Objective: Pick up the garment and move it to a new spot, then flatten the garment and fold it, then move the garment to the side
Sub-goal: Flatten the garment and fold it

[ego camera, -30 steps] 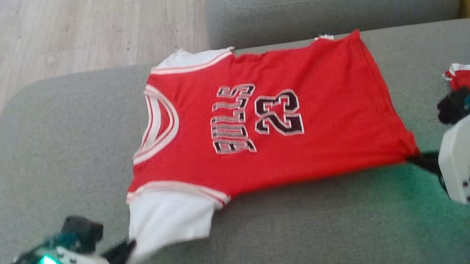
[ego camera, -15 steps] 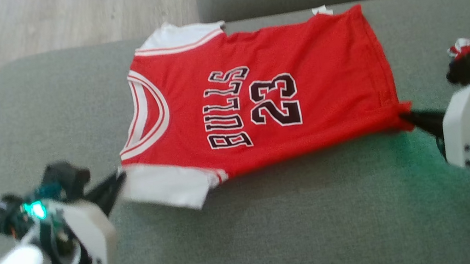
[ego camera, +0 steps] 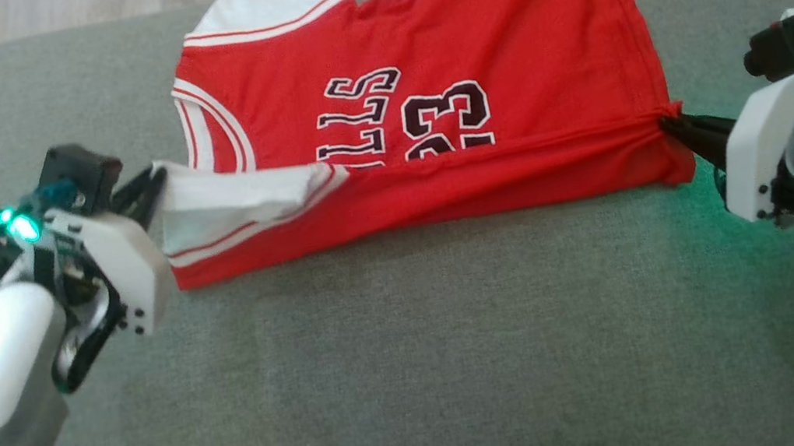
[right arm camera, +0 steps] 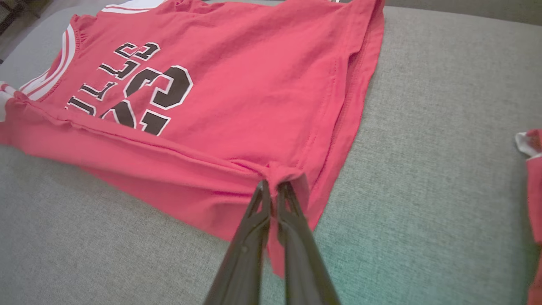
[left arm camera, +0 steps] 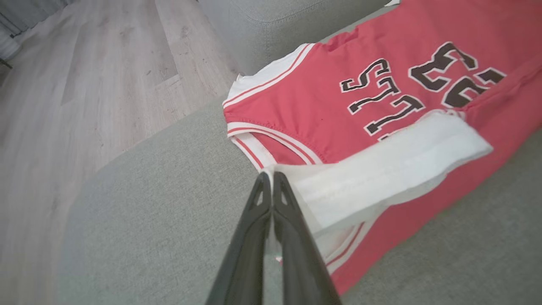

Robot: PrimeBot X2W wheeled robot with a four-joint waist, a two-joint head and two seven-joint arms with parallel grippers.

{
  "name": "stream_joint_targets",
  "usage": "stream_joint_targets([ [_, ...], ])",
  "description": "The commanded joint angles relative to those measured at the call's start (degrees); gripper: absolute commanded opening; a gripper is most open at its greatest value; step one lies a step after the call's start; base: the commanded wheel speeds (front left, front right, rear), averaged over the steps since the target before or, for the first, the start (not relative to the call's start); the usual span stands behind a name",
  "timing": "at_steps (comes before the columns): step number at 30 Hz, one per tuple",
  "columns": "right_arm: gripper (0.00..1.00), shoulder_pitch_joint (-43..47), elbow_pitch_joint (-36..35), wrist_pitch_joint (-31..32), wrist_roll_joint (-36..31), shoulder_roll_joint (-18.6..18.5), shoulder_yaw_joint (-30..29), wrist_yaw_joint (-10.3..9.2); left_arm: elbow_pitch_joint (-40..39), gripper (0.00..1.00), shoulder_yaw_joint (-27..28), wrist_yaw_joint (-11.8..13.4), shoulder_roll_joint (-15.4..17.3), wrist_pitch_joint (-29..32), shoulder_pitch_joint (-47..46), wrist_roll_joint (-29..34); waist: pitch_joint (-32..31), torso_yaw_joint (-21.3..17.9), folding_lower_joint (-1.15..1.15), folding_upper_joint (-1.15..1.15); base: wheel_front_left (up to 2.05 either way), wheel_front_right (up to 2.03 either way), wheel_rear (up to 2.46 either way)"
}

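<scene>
A red jersey (ego camera: 511, 40) with white sleeves and black "BULLS 23" lettering lies spread on the grey sofa cushion (ego camera: 418, 361). Its near edge is lifted and folded over toward the far side, covering the lower part of the lettering. My left gripper (ego camera: 159, 181) is shut on the white sleeve (left arm camera: 381, 173) at the jersey's left end. My right gripper (ego camera: 669, 123) is shut on the red hem corner (right arm camera: 281, 176) at the right end. The fold is stretched taut between the two grippers.
A second red and white garment (right arm camera: 534, 169) lies at the right edge of the cushion, behind my right wrist. Wooden floor (left arm camera: 63, 84) lies beyond the cushion's left end. The sofa backrest (left arm camera: 271, 25) runs along the far side.
Both grippers have carried the jersey's near edge up and away from me, folding it over the lettering. The head camera has tilted down, shifting the whole scene up in the picture.
</scene>
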Motion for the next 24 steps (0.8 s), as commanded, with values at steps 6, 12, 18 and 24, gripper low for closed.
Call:
stream_joint_targets([
  [6,0.00,-3.81,1.44,-1.73,-1.52,1.54,0.21,-0.04,7.51,0.00,-0.40,-1.54,-0.92,-4.22,-10.11,5.45,2.60,-1.47,-0.01,0.00,0.00,0.00,0.00],
  [12,0.00,-6.41,2.93,-3.19,-2.29,3.53,1.32,-0.04,16.28,0.00,-1.87,-1.52,-3.77,-8.68,-15.37,9.03,4.58,-2.54,-0.01,0.00,0.00,0.00,0.00],
  [18,0.18,-8.41,4.95,-5.57,-3.30,4.60,2.51,-0.04,23.96,0.38,-2.75,-1.17,-7.26,-12.26,-18.25,10.20,6.00,-3.11,-0.01,0.00,0.00,0.00,0.00],
  [24,1.00,-10.52,7.85,-14.91,-3.91,6.64,-0.66,-0.04,28.63,1.00,-1.08,4.61,-9.94,-21.56,-21.12,11.52,6.50,-2.88,-0.01,0.00,0.00,0.00,0.00],
])
